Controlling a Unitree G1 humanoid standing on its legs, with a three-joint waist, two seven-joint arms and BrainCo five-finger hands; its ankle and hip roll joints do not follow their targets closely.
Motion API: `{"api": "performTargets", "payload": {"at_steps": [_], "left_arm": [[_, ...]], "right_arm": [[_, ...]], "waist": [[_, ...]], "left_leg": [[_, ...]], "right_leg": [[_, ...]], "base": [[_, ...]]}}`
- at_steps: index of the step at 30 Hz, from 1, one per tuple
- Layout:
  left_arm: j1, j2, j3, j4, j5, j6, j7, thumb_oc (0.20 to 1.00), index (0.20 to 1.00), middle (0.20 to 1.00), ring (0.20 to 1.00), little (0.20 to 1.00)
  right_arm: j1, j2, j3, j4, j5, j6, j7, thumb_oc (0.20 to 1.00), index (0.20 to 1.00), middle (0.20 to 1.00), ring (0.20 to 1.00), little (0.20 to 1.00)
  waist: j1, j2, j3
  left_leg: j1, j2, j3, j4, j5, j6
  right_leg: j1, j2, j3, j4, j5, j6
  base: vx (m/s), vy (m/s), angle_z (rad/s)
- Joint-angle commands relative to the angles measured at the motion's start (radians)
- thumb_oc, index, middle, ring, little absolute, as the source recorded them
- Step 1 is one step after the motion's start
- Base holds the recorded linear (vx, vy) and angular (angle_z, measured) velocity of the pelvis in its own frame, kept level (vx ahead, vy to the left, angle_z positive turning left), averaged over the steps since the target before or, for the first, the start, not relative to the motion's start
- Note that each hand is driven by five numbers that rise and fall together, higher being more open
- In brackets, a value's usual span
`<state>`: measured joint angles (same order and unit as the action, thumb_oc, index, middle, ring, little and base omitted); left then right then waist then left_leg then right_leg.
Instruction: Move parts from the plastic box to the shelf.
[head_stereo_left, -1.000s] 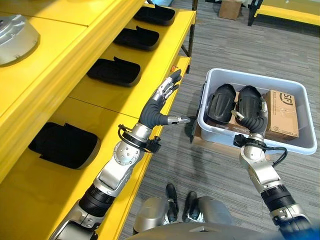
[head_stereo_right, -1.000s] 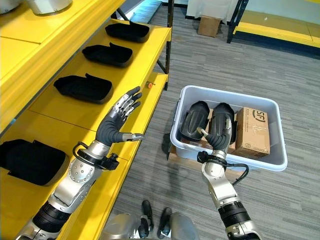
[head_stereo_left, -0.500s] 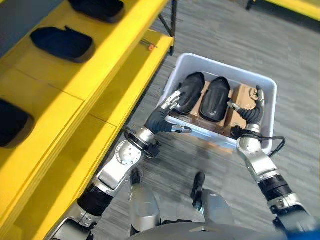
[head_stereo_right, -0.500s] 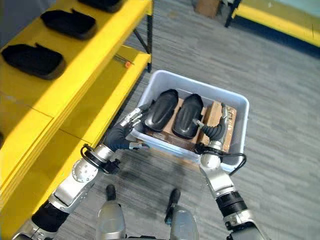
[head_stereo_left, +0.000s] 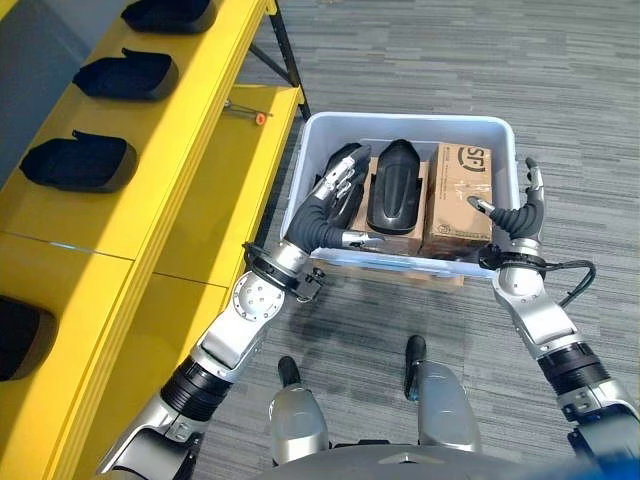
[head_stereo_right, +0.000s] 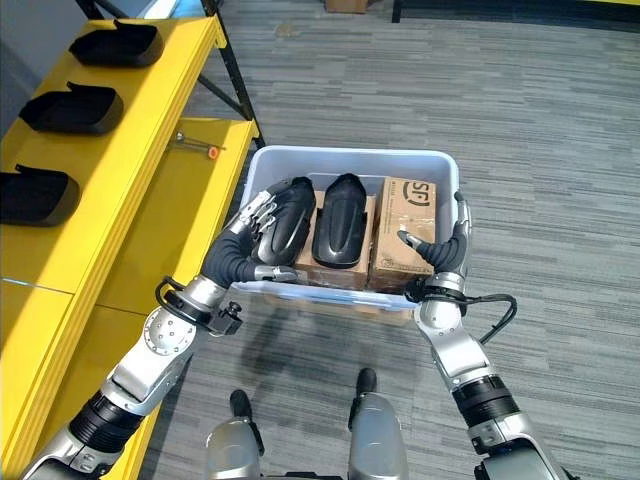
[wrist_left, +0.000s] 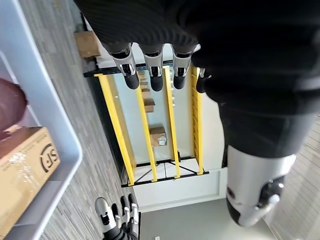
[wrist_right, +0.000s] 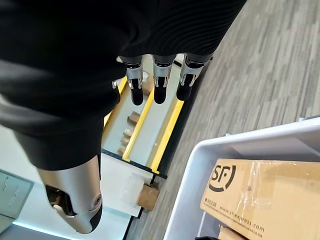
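Note:
The pale plastic box (head_stereo_left: 400, 122) sits on the carpet and holds two black parts side by side and a cardboard carton (head_stereo_left: 458, 198). My left hand (head_stereo_left: 330, 195) is open with straight fingers (wrist_left: 152, 70). It reaches over the box's left side and hovers above the left black part (head_stereo_right: 287, 222). The middle black part (head_stereo_left: 392, 187) lies free. My right hand (head_stereo_left: 522, 212) is open at the box's right rim beside the carton, its fingers (wrist_right: 159, 80) straight and its thumb spread. The yellow shelf (head_stereo_left: 190, 190) runs along the left.
Several black parts rest on the shelf's upper level (head_stereo_left: 75, 160) (head_stereo_left: 125, 72). A small red-tipped tool (head_stereo_left: 245, 112) lies on the lower level near the box. Grey carpet stretches beyond and to the right of the box.
The camera has swung from the shelf to the box. My left hand has gone from the shelf edge to the left black part. My right hand has shifted to the box's right rim.

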<state>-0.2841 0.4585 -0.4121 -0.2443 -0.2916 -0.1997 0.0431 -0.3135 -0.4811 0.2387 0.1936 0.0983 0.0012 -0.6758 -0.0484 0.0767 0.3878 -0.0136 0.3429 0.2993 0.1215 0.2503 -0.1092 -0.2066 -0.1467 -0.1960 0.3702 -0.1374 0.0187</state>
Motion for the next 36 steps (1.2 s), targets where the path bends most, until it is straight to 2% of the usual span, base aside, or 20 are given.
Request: {"api": "performTargets", "payload": {"at_steps": [1,2,3,4,5,8,9,10,12,13,15,17,19,24,30,31,36], "left_arm": [[-0.02,0.006,0.014,-0.067,-0.02,-0.031,0.08,1.0,1.0,1.0,1.0,1.0],[-0.026,0.002,0.015,-0.068,-0.026,-0.027,0.089,1.0,1.0,1.0,1.0,1.0],[-0.039,-0.004,0.018,-0.069,-0.012,-0.026,0.084,1.0,1.0,1.0,1.0,1.0],[-0.044,-0.006,0.019,-0.07,-0.002,-0.023,0.083,1.0,1.0,1.0,1.0,1.0],[-0.046,-0.01,0.021,-0.07,0.008,-0.014,0.078,1.0,1.0,1.0,1.0,1.0],[-0.034,-0.023,0.024,-0.073,0.034,-0.015,0.1,1.0,1.0,1.0,1.0,1.0],[-0.031,-0.031,0.021,-0.079,0.07,0.006,0.138,1.0,1.0,1.0,1.0,1.0],[-0.045,-0.013,0.026,-0.065,0.044,-0.007,0.167,1.0,1.0,1.0,1.0,1.0],[-0.067,-0.019,0.022,-0.052,0.02,0.005,0.169,1.0,1.0,1.0,1.0,1.0],[-0.097,-0.024,0.011,-0.037,0.005,0.014,0.164,1.0,1.0,1.0,1.0,1.0],[-0.122,-0.034,-0.001,-0.024,0.008,0.021,0.168,1.0,1.0,1.0,1.0,1.0],[-0.146,-0.042,-0.004,-0.019,0.011,0.034,0.168,1.0,1.0,1.0,1.0,1.0],[-0.17,-0.044,-0.006,-0.015,0.013,0.041,0.17,1.0,1.0,1.0,1.0,1.0],[-0.174,-0.044,0.001,-0.042,0.041,0.059,0.149,1.0,1.0,1.0,1.0,1.0],[-0.166,-0.029,0.03,-0.056,0.046,0.001,0.16,1.0,1.0,1.0,1.0,1.0],[-0.172,-0.018,0.039,-0.063,0.044,-0.002,0.137,1.0,1.0,1.0,1.0,1.0],[-0.212,-0.006,0.043,-0.063,0.043,-0.011,0.076,1.0,1.0,1.0,1.0,1.0]], "right_arm": [[-0.014,0.014,-0.033,-0.063,0.013,-0.035,0.017,1.0,1.0,1.0,1.0,1.0],[-0.009,0.013,-0.035,-0.069,0.008,-0.028,0.019,1.0,1.0,1.0,1.0,1.0],[-0.002,0.01,-0.037,-0.08,-0.01,-0.028,0.016,1.0,1.0,1.0,1.0,1.0],[0.0,0.009,-0.036,-0.082,-0.02,-0.03,0.013,1.0,1.0,1.0,1.0,1.0],[-0.001,0.012,-0.029,-0.083,-0.028,-0.04,0.012,1.0,1.0,1.0,1.0,1.0],[-0.004,0.01,-0.015,-0.078,-0.021,-0.048,0.009,1.0,1.0,1.0,1.0,1.0],[0.005,0.007,-0.004,-0.09,-0.01,-0.05,-0.001,1.0,1.0,1.0,1.0,1.0],[-0.019,0.002,0.003,-0.083,0.002,-0.066,0.021,1.0,1.0,1.0,1.0,1.0],[-0.032,0.008,0.005,-0.088,0.005,-0.058,0.01,1.0,1.0,1.0,1.0,1.0],[-0.051,0.014,-0.002,-0.074,0.008,-0.066,-0.006,1.0,1.0,1.0,1.0,1.0],[-0.068,0.024,-0.02,-0.064,0.021,-0.077,0.0,1.0,1.0,1.0,1.0,1.0],[-0.091,0.037,-0.033,-0.07,0.014,-0.067,-0.007,1.0,1.0,1.0,1.0,1.0],[-0.119,0.042,-0.05,-0.084,-0.037,-0.029,-0.056,1.0,1.0,1.0,1.0,1.0],[-0.179,0.05,-0.083,-0.087,-0.037,0.0,-0.084,1.0,1.0,1.0,1.0,1.0],[-0.273,0.061,-0.089,-0.074,-0.041,0.027,-0.119,1.0,1.0,1.0,1.0,1.0],[-0.301,0.057,-0.104,-0.064,-0.065,0.039,-0.16,1.0,1.0,1.0,1.0,1.0],[-0.425,0.03,-0.144,0.042,-0.045,0.074,-0.189,1.0,1.0,1.0,1.0,1.0]], "waist": [[-0.018,-0.024,-0.023],[-0.025,-0.022,-0.022],[-0.038,-0.017,-0.014],[-0.041,-0.013,-0.007],[-0.039,-0.006,0.008],[-0.029,0.012,0.011],[-0.021,0.022,0.015],[-0.003,0.01,0.016],[0.006,0.016,0.02],[0.011,0.017,0.029],[0.019,0.009,0.04],[0.03,0.003,0.051],[0.044,-0.002,0.068],[0.088,-0.002,0.101],[0.136,-0.002,0.132],[0.154,-0.004,0.132],[0.19,-0.001,0.132]], "left_leg": [[0.0,-0.011,0.05,0.094,-0.154,-0.02],[0.001,-0.012,0.06,0.115,-0.154,-0.023],[-0.024,0.002,0.082,0.191,-0.12,-0.035],[-0.047,0.006,0.071,0.217,-0.102,-0.041],[-0.083,-0.003,0.025,0.212,-0.064,-0.046],[-0.099,-0.008,-0.017,0.054,-0.002,-0.045],[-0.123,0.009,-0.051,-0.073,0.092,-0.059],[-0.128,-0.026,-0.112,-0.096,0.038,-0.044],[-0.134,-0.041,-0.115,-0.062,-0.016,-0.027],[-0.121,-0.068,-0.112,-0.049,-0.07,-0.011],[-0.111,-0.099,-0.125,-0.036,-0.098,0.0],[-0.111,-0.126,-0.136,-0.032,-0.114,0.011],[-0.121,-0.148,-0.152,-0.029,-0.124,0.022],[-0.162,-0.172,-0.188,-0.03,-0.126,0.034],[-0.248,-0.187,-0.212,-0.024,-0.122,0.041],[-0.295,-0.195,-0.214,-0.018,-0.123,0.046],[-0.408,-0.216,-0.226,0.013,-0.127,0.056]], "right_leg": [[0.07,-0.028,-0.029,-0.063,0.055,0.028],[0.071,-0.029,-0.031,-0.058,0.047,0.025],[0.075,-0.019,-0.034,-0.057,0.031,0.009],[0.076,-0.011,-0.031,-0.053,0.025,0.001],[0.074,0.003,-0.01,-0.04,0.02,-0.003],[0.082,0.007,0.016,-0.054,0.027,0.008],[0.104,-0.009,0.028,-0.061,0.021,0.008],[0.089,-0.034,0.05,-0.02,-0.005,0.021],[0.073,-0.04,0.055,0.035,-0.018,0.019],[0.061,-0.049,0.059,0.056,-0.013,0.031],[0.057,-0.055,0.062,0.059,0.001,0.046],[0.051,-0.061,0.055,0.053,0.015,0.055],[0.039,-0.068,0.046,0.054,0.023,0.061],[0.034,-0.071,0.012,0.039,0.028,0.057],[-0.025,-0.071,-0.017,0.049,0.027,0.054],[-0.074,-0.072,-0.03,0.065,0.026,0.059],[-0.177,-0.066,-0.04,0.105,0.018,0.061]], "base": [[0.05,-0.054,-0.07],[0.01,-0.074,-0.1],[0.01,-0.057,-0.1],[0.02,0.015,0.05],[0.06,0.134,0.21],[0.18,0.402,-0.07],[0.18,0.719,-0.48],[0.18,0.834,-0.83],[0.06,0.427,-1.16],[0.01,0.224,-0.92],[0.01,0.163,-0.12],[-0.04,0.079,0.45],[-0.08,0.033,0.31],[-0.07,-0.018,0.27],[-0.09,-0.002,0.11],[-0.1,-0.038,0.11],[-0.08,-0.028,0.12]]}}
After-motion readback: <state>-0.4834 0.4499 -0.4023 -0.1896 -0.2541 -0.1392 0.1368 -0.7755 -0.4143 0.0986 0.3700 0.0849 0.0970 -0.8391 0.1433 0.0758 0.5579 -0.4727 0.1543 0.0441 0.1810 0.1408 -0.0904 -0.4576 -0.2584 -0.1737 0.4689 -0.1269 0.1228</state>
